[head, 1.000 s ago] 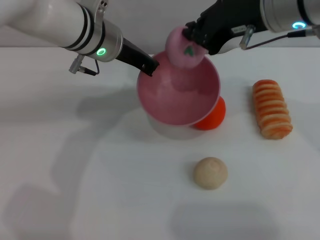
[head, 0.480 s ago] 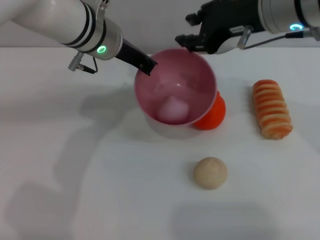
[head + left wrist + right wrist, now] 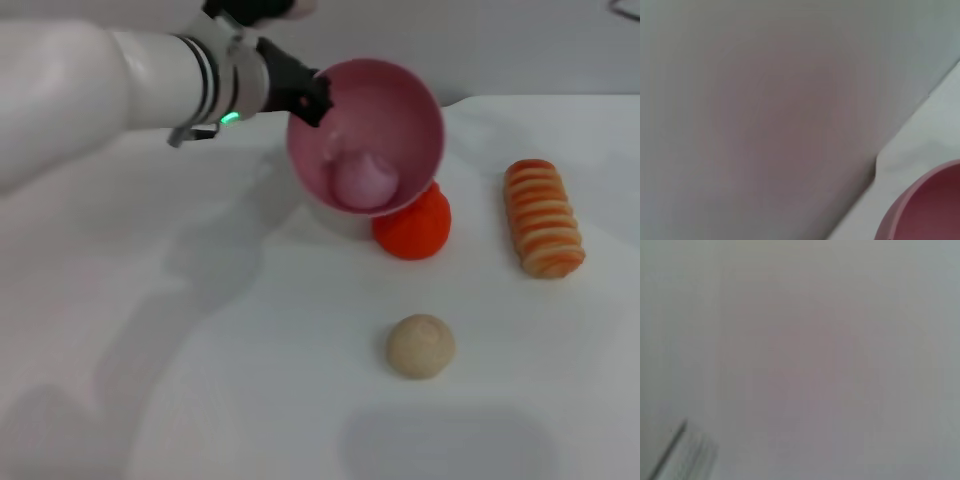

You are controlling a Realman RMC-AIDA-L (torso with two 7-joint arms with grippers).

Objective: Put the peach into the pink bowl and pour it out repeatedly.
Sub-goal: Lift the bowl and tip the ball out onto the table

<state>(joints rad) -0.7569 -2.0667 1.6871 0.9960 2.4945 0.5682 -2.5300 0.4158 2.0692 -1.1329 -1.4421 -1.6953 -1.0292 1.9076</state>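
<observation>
In the head view the pink bowl [image 3: 400,110] is lifted off the table and tipped so its opening faces forward. The pale pink peach [image 3: 366,180] lies inside it against the lower wall. My left gripper [image 3: 312,97] is shut on the bowl's left rim, its arm reaching in from the left. A slice of the bowl's rim [image 3: 920,210] also shows in the left wrist view. The right gripper is out of view now.
An orange-red pear [image 3: 413,224] sits just under the bowl's lower right edge. A beige ball [image 3: 421,346] lies nearer the front, and a striped orange bread roll [image 3: 543,217] lies at the right.
The right gripper let the peach drop into the bowl and pulled out of view. The left arm has lifted and tilted the bowl, and the peach has rolled toward its lower side.
</observation>
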